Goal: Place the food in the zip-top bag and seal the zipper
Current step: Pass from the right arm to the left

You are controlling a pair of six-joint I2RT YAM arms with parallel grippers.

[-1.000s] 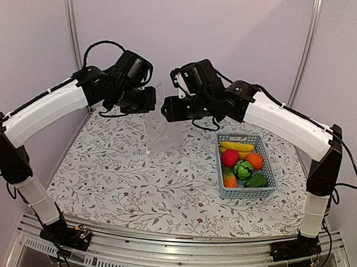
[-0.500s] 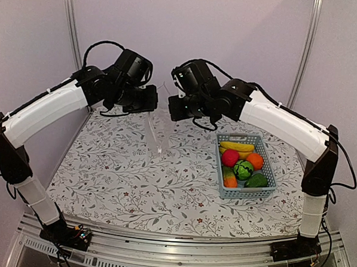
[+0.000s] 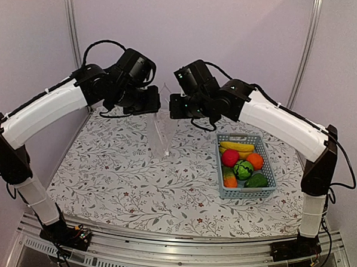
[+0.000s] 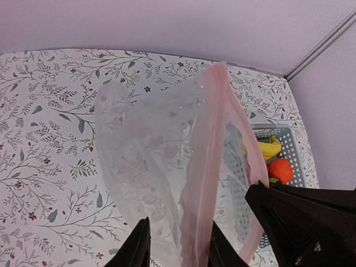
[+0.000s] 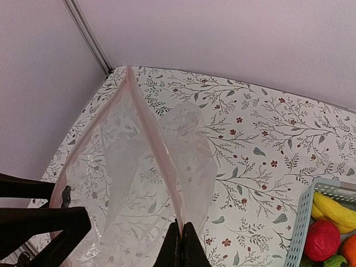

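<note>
The clear zip-top bag (image 3: 159,129) hangs in the air between my two raised arms, above the back of the table. My right gripper (image 5: 180,222) is shut on the bag's pink zipper (image 5: 150,128) strip. My left gripper (image 4: 178,219) is open, and the other side of the zipper (image 4: 206,139) runs loosely between its fingers. In the top view the left gripper (image 3: 154,102) and right gripper (image 3: 174,106) nearly face each other at the bag's mouth. The food (image 3: 243,164), with bananas, red, orange and green pieces, lies in the blue basket.
The light-blue mesh basket (image 3: 267,151) stands on the right of the floral tablecloth (image 3: 116,178). Pale walls and metal posts (image 3: 69,20) close the back. In the left wrist view the right gripper's black body (image 4: 306,222) fills the lower right corner.
My right gripper has shut on the bag's rim and shifted slightly right. My left gripper has opened its jaws. The bag now hangs narrower and more folded.
</note>
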